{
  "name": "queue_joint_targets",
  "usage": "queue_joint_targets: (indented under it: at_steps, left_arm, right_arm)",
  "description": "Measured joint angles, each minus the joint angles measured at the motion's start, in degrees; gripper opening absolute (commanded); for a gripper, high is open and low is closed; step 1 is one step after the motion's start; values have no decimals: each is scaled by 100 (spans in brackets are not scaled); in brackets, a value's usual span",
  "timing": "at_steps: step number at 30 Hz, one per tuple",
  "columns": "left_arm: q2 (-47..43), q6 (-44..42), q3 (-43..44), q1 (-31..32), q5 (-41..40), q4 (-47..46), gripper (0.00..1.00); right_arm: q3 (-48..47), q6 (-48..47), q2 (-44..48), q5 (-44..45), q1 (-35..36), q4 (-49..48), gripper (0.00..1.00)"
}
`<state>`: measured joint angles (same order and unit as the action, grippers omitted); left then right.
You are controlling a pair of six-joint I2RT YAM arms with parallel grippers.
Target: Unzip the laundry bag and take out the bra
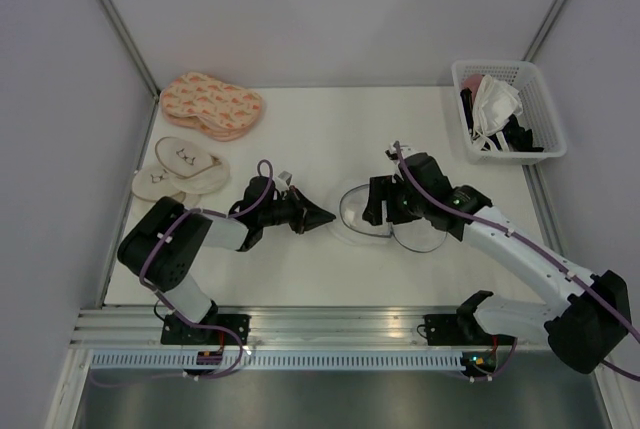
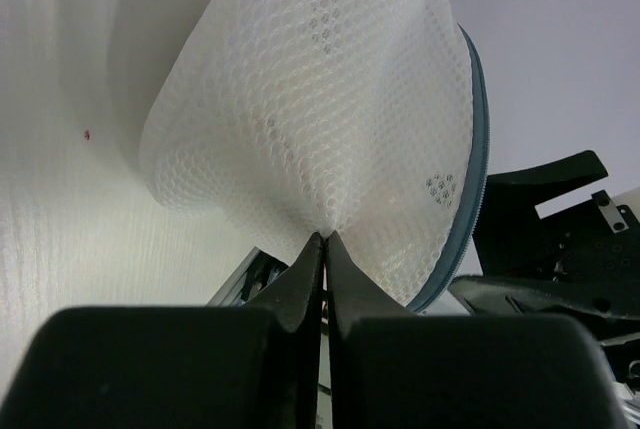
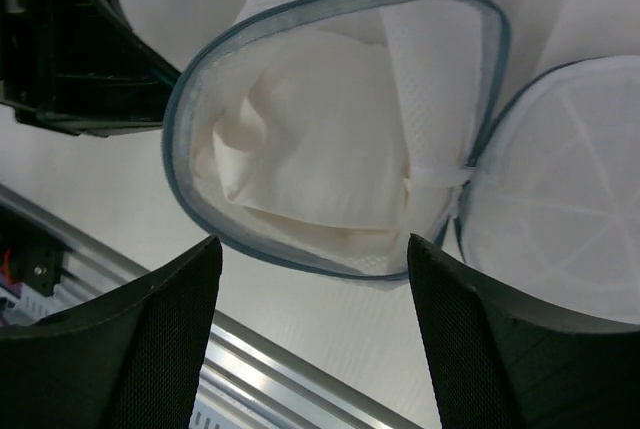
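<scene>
Only the right wrist view shows smooth cream bra point(image 3: 310, 149) inside opened honeycomb-mesh laundry bag point(image 3: 432, 69). Right gripper point(image 3: 312, 249) fingers apart above it; left gripper point(image 2: 324, 240) pinches mesh.

The left gripper point(image 2: 323, 241), its black fingers pressed together, pinches a fold of the white honeycomb-mesh laundry bag point(image 2: 330, 119). A blue-grey zip rim point(image 2: 480, 139) curves along the bag's right edge, with black arm hardware point(image 2: 560, 239) just beside it. A white tabletop point(image 2: 60, 199) lies beneath.

The laundry bag point(image 2: 320, 129) is white honeycomb mesh with a grey-blue zip band, the bra point(image 3: 310, 139) plain cream-white. My left tool point(image 2: 324, 239) and right tool point(image 3: 315, 244) are black; the bench point(image 1: 320, 129) is white, the slippers point(image 1: 212, 104) peach with orange marks.
</scene>
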<state>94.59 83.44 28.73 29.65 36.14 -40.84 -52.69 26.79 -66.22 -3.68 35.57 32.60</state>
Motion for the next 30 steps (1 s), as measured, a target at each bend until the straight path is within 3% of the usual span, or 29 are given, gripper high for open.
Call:
queue_joint_targets:
  at_steps: [9,30]
  left_arm:
    - [42,2,4,26,2,-4,2]
    - [57,4,4,50,2,-9,2]
  right_arm:
    - [140,151,-247,-791,282,-837,74]
    - [140,192,-1202,-535,542,-1276,56]
